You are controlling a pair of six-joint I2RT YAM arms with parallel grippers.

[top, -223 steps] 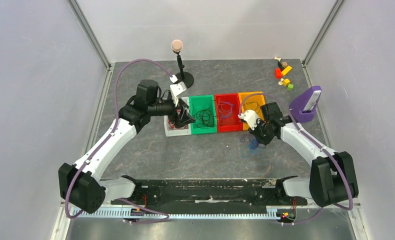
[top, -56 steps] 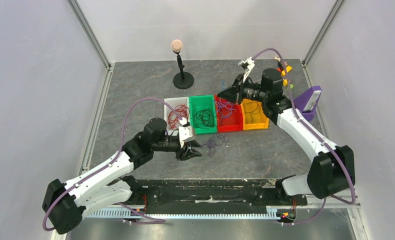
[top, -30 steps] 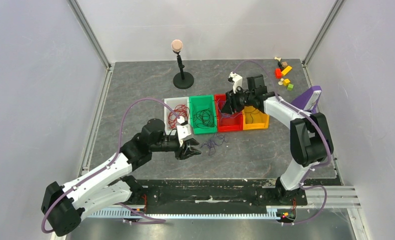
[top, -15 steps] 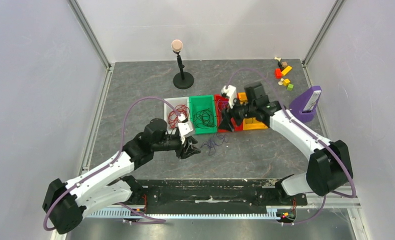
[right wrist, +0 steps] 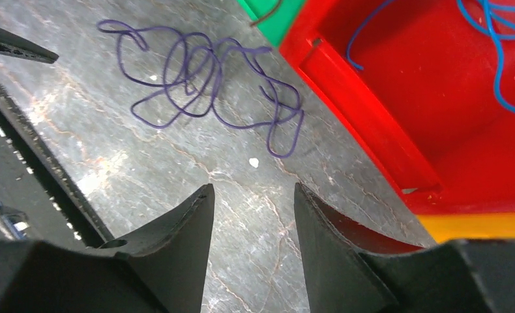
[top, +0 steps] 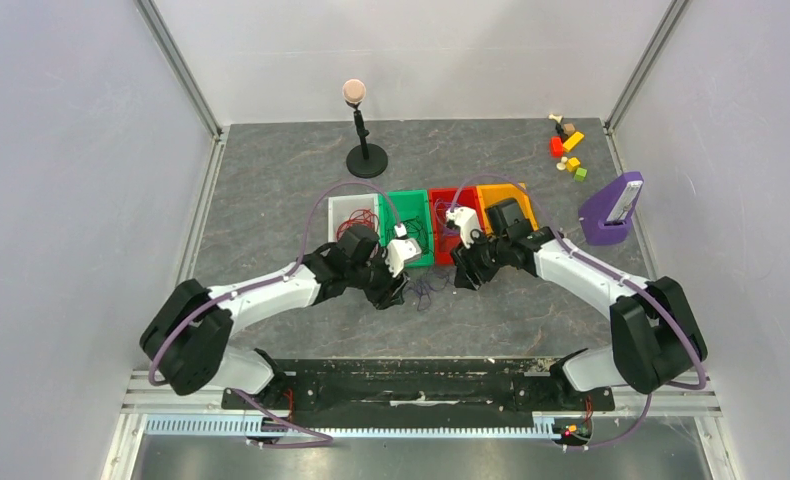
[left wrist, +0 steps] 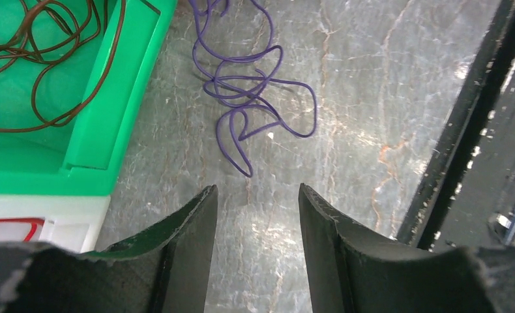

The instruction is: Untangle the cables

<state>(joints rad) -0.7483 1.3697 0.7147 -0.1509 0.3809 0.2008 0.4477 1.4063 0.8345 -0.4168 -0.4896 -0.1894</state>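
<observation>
The loose tangle of thin purple wire [left wrist: 248, 98] lay just ahead of my left pincer [left wrist: 255, 195], seemingly nearer it than my right pincer [right wrist: 251, 192]; both stood apart, empty.

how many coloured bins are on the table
4, in one row: white bin leftmost, then green bin, red bin, orange bin rightmost. The arms cover parts of them.

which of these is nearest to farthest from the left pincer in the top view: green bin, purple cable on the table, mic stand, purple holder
1. purple cable, on the table just right of the left pincer
2. green bin, just behind the pincer
3. mic stand, farther back, slightly left
4. purple holder, far right of the table
</observation>
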